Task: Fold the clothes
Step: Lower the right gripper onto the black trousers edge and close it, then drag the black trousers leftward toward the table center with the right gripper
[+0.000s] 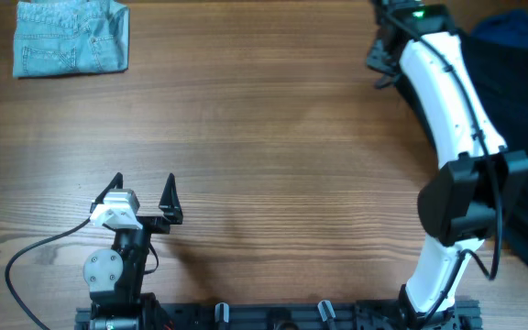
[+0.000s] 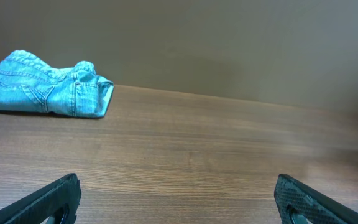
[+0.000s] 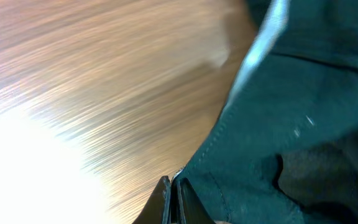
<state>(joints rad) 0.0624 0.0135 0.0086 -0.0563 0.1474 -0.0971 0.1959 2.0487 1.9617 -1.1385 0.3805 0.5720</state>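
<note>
The clothes (image 1: 523, 137), black shorts, lie bunched along the table's right edge, partly under my right arm. In the right wrist view the dark fabric (image 3: 291, 124) fills the right side, with a pale lining strip at the top. My right gripper (image 3: 171, 190) is shut, its two fingers pinching the hem of the shorts. From overhead the right gripper (image 1: 380, 55) sits at the far right back of the table, at the shorts' left edge. My left gripper (image 1: 142, 188) stands open over bare wood near the front left, and its wrist view shows the gripper (image 2: 176, 186) with nothing between the fingers.
A folded light-blue denim garment (image 1: 71, 37) lies at the back left corner; the left wrist view shows that denim garment (image 2: 48, 90) far ahead on the left. A blue fabric heap (image 1: 521, 23) sits at the back right. The wooden table (image 1: 264, 137) is bare across its middle.
</note>
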